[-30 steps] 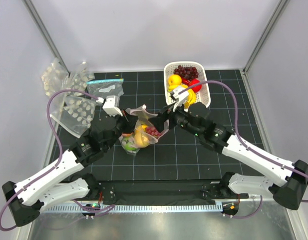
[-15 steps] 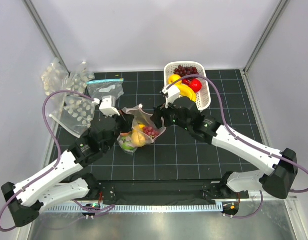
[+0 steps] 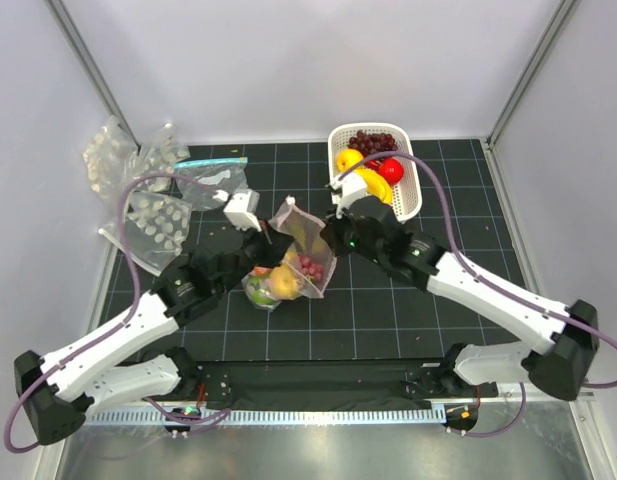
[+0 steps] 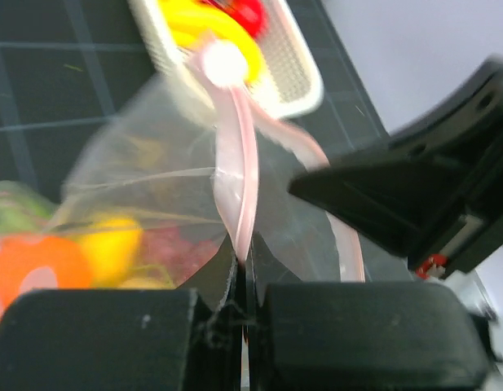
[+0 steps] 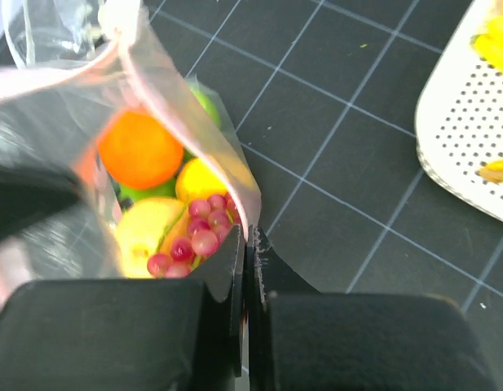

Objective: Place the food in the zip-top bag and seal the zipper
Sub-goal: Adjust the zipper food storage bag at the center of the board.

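The zip-top bag (image 3: 300,250), a soft clear pouch, stands slumped near the middle of the black grid mat (image 3: 388,310), its mouth lifted and gaping. The zipper (image 4: 236,175), a thin pinkish strip along the mouth edge, is unsealed, its two halves parted. The food inside comprises an orange (image 5: 139,149), a yellow fruit (image 5: 209,181), red grapes (image 5: 192,238) and a green piece (image 3: 258,292).

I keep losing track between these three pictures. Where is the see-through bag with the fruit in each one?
Top external: zip-top bag in the centre, down-left of the white basket.
Left wrist: zip-top bag fills the middle, its pink zipper rising from bottom centre.
Right wrist: zip-top bag upper left, fruit showing inside.
Shared landmark: the white basket, top in left wrist, right edge in right wrist.
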